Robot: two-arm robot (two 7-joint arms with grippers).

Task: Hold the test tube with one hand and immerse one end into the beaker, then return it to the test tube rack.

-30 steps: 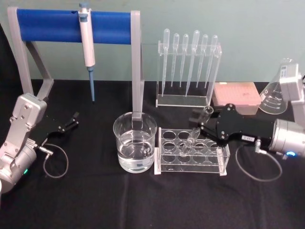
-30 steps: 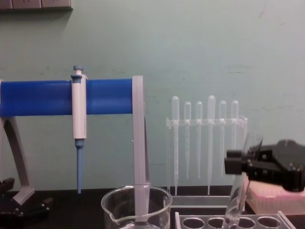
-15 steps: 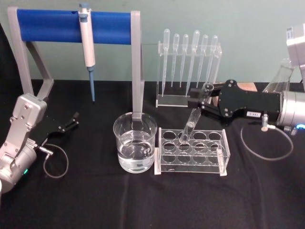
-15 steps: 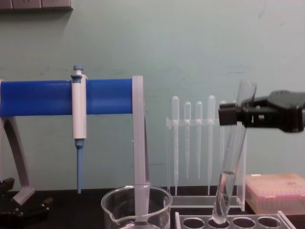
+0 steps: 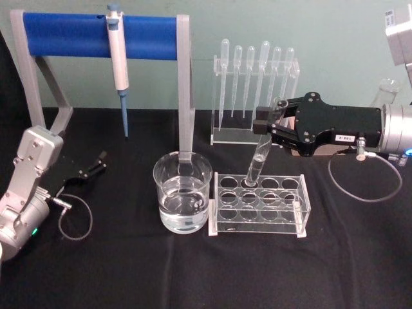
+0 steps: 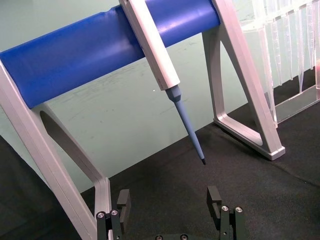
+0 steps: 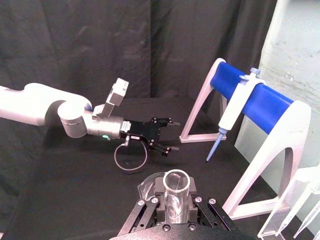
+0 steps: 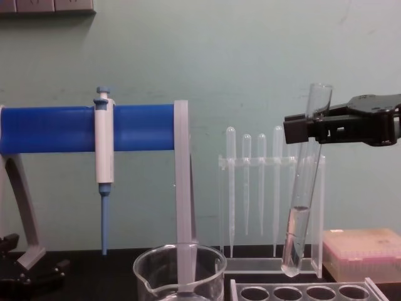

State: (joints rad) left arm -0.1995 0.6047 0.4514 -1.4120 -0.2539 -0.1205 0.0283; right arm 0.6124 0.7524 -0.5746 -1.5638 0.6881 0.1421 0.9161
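The black desk [image 5: 129, 270] carries the test tube rack [image 5: 261, 205] below our right hand [image 5: 270, 122] and the beaker [image 5: 182, 193] below and to its left. Our left hand [image 5: 95, 165] lies parked far to the left, jaws apart. The right hand is clamped on the test tube [image 5: 257, 161] near its rim. The tube hangs nearly upright, rounded end down, just clear of the rack. Next, we judge, it must travel left over the beaker and then descend.

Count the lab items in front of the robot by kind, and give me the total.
Test tube, in the right gripper: 1
Beaker: 1
Test tube rack: 1
Bulb pipettes: 6
Pipette stand: 1
Pipettor: 1
Blue-barred stand: 1
Flask, partly hidden: 1
Pink box: 1
Total: 14
Not counted: left gripper, parked open at the left.
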